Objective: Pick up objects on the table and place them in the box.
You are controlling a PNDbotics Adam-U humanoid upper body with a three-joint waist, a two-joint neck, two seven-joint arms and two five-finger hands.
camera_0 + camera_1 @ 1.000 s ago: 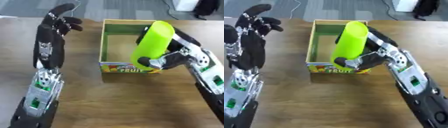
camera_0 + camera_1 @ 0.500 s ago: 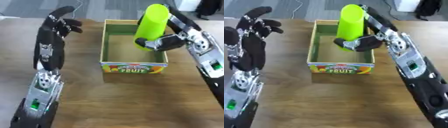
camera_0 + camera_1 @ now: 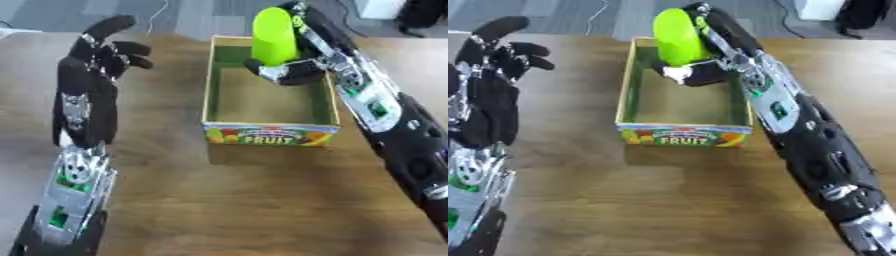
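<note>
In the upper middle of the frame we see our right hand (image 3: 293, 70) curled around a lime-green cylinder (image 3: 273, 36), thumb wrapped under its lower end and the fingers running up behind it. The cylinder stands nearly upright over the far end of the box (image 3: 210, 95), its lower end just inside the far wall. That end is held well clear of the box floor. What kind of object the cylinder is stays unclear; we make out only its smooth green side and the flat end on top.

The box is an open cardboard tray with a green lining and a printed front panel reading "FRUIT" with fruit pictures. Its interior floor looks bare where we can see it, though the far right corner is hidden by our right hand and wrist.

Our left hand (image 3: 101, 50) is raised in the upper left of the frame, well apart from the box, fingers relaxed and spread, holding nothing. In the right eye view its forearm is cut off by the left edge.

The wooden table (image 3: 262, 200) fills the lower frame. Beyond its far edge lie a grey floor and dark shapes too blurred to name.
</note>
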